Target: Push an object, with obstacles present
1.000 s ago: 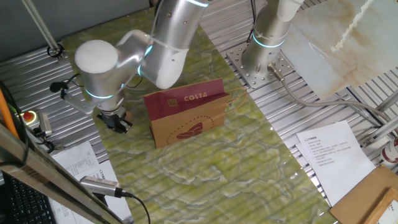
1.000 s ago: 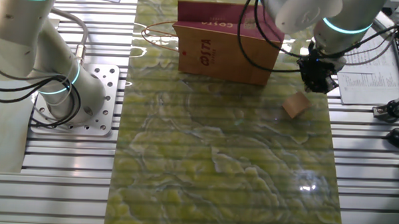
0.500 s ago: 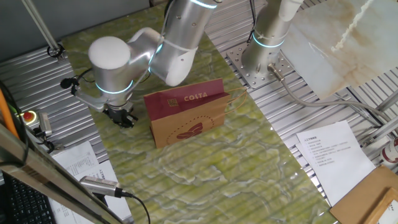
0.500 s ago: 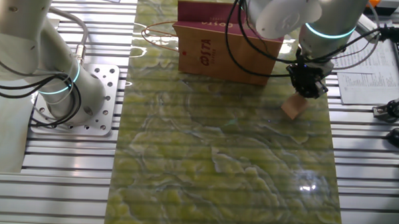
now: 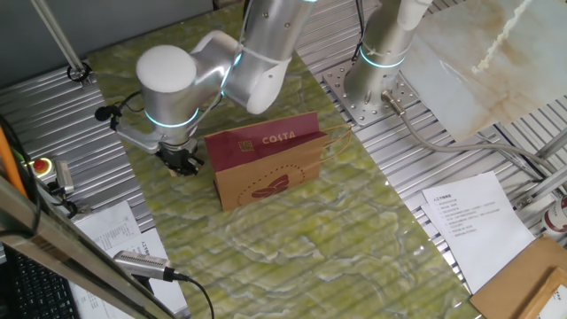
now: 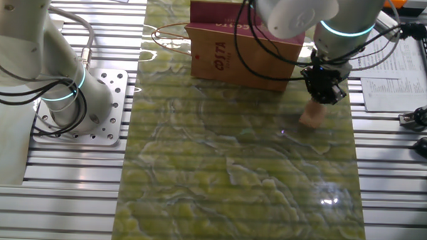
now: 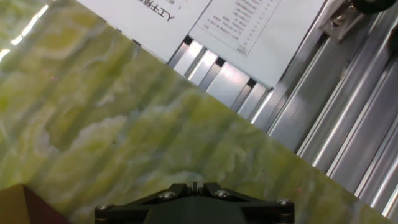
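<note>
The small tan wooden cube lies on the green marbled mat, just right of the bag's near corner. My gripper stands over the cube's far edge, fingers together, touching or almost touching it. In one fixed view the gripper hides the cube and sits just left of the brown and maroon COSTA bag. The bag stands upright. In the hand view the shut fingertips show at the bottom, with a corner of the bag at lower left; the cube is out of view there.
Printed sheets lie on the slatted metal table right of the mat, close to my gripper. Another arm's base is bolted left of the mat. A red button and cables sit by the mat's edge. The mat's edge runs close to the cube.
My gripper has moved toward the bag and onto the cube. The cube has shifted slightly along the mat with it.
</note>
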### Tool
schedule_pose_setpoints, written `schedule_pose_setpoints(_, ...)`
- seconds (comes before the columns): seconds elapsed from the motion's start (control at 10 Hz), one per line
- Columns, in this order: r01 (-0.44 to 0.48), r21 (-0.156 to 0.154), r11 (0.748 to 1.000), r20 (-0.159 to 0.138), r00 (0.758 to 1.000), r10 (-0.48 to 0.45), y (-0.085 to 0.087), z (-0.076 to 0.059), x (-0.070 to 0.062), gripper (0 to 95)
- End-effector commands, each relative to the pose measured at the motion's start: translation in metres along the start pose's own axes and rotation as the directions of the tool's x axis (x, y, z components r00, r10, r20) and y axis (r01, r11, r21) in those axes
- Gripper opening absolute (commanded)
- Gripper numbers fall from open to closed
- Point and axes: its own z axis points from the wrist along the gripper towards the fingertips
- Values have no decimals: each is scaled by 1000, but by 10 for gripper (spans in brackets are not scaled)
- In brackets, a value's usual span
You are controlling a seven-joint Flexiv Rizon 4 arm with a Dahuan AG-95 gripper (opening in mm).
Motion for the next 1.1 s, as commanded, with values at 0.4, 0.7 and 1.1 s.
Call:
schedule_pose_setpoints(0.4,-1,-10,1000,9,1000,1,0,-2,-3,0)
schedule_pose_setpoints(0.7,7,-43,999,-26,1000,-8,-3,-6,-16,0)
schedule_pose_setpoints(1.1,-69,-73,995,-59,996,65,-7,-12,-37,0)
